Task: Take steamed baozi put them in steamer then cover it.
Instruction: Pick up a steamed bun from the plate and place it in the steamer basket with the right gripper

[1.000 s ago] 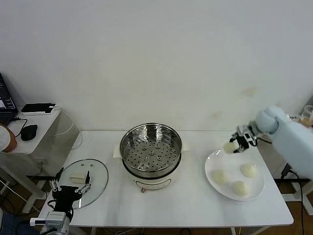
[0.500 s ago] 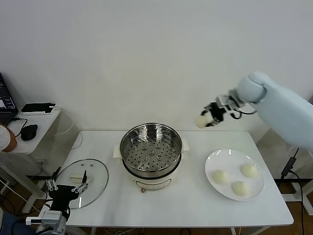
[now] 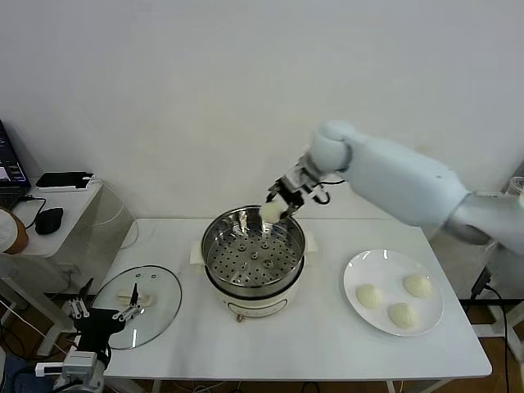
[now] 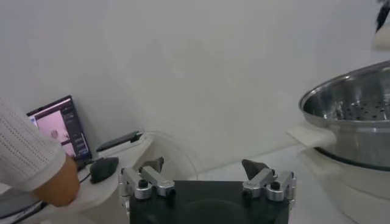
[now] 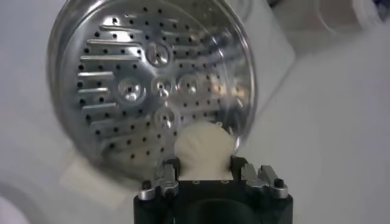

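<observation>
1. Right gripper (image 3: pixel 277 206): clamped on one bun (image 3: pixel 271 212), above the far rim of the steamer (image 3: pixel 214 232). Carry it inward over the perforated tray before you lower and release.
2. Plate (image 3: pixel 354 277): three buns remaining.
3. Lid (image 3: pixel 164 299): on the desk (image 3: pixel 319 336).
4. Left gripper (image 4: pixel 206 178): spread wide, empty, parked near the lid.

Shiny polished metal steamer (image 3: pixel 253 254) with a perforated tray just below the right gripper (image 3: pixel 275 206), soft matt doughy bun (image 5: pixel 203 152) in that gripper, clear glossy glass lid (image 3: pixel 140 304) with metal rim, glossy white plate (image 3: pixel 393 292), smooth matt white table (image 3: pixel 319 336)
</observation>
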